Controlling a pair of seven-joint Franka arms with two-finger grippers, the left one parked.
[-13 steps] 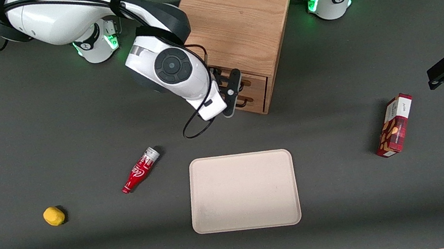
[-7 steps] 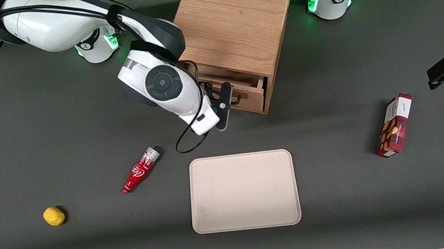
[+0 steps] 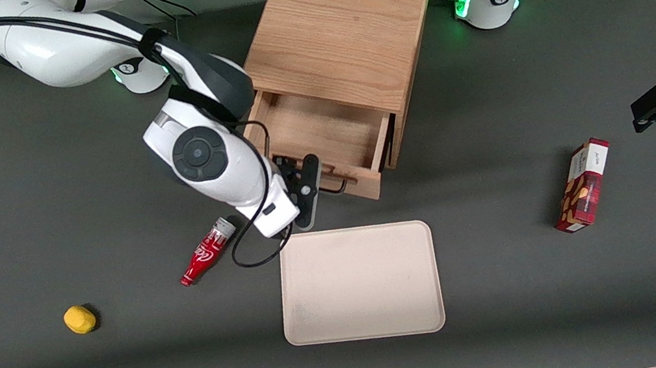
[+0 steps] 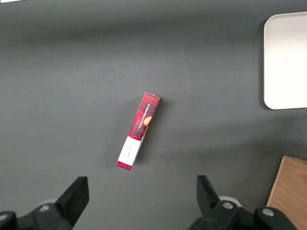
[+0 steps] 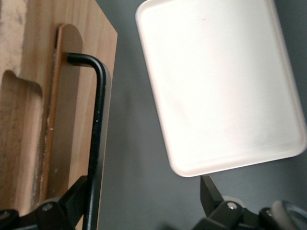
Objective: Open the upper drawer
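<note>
Even overhead light, soft shadows.

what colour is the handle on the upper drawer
Black, on the light oak upper drawer; the handle shows best in the right wrist view, by the gripper.

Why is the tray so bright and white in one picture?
Right wrist view: the tray glares, almost washed out, and the end effector stands open by the drawer handle. Front view: the light is softer, so the tray looks beige.
</note>
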